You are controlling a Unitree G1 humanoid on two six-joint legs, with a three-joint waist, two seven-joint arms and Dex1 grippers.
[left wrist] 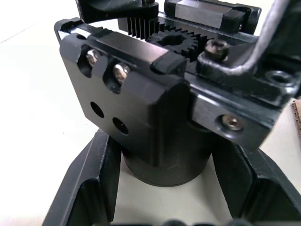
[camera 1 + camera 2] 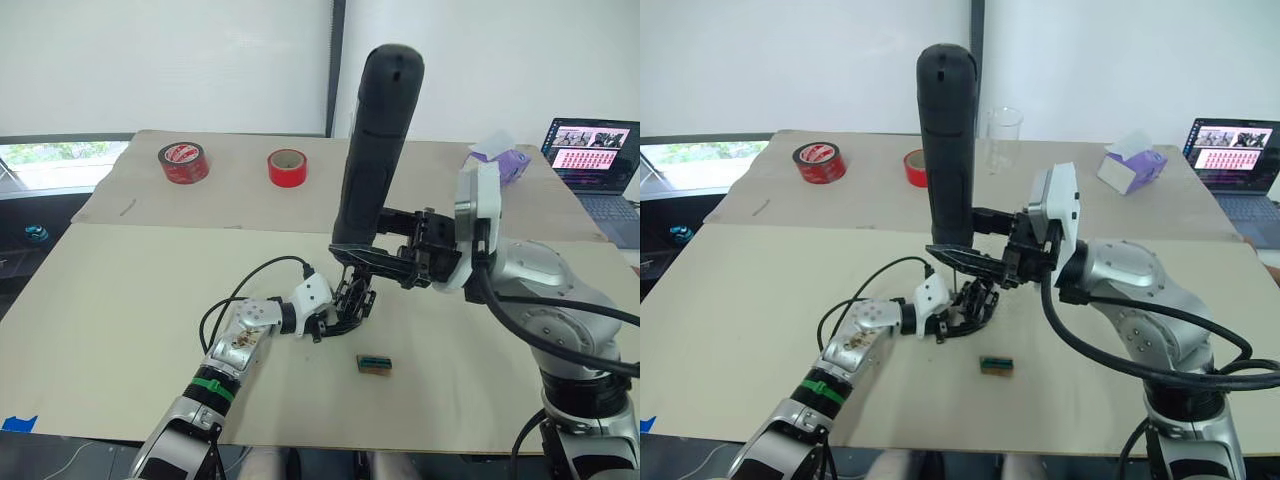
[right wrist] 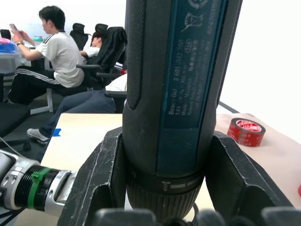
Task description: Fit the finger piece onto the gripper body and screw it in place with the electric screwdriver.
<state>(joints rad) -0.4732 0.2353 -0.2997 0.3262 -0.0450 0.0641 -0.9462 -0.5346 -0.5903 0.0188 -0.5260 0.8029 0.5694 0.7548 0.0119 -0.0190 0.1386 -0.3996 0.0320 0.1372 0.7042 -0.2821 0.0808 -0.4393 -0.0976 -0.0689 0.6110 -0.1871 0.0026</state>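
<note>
The electric screwdriver, a thick black cylinder, stands nearly upright with my right gripper shut around its lower end. Its thin bit points down at the gripper body, a chunky black block on the table. In the left wrist view the gripper body shows gear teeth, two screws and two open holes. My left gripper is shut on its base, one finger on each side. I cannot tell the finger piece apart from the body. The right wrist view has the screwdriver clamped between both fingers.
A small green-brown block lies near the body toward the table's front. Two red tape rolls, a clear cup, a tissue box and a laptop stand at the back. Seated people show beyond the table.
</note>
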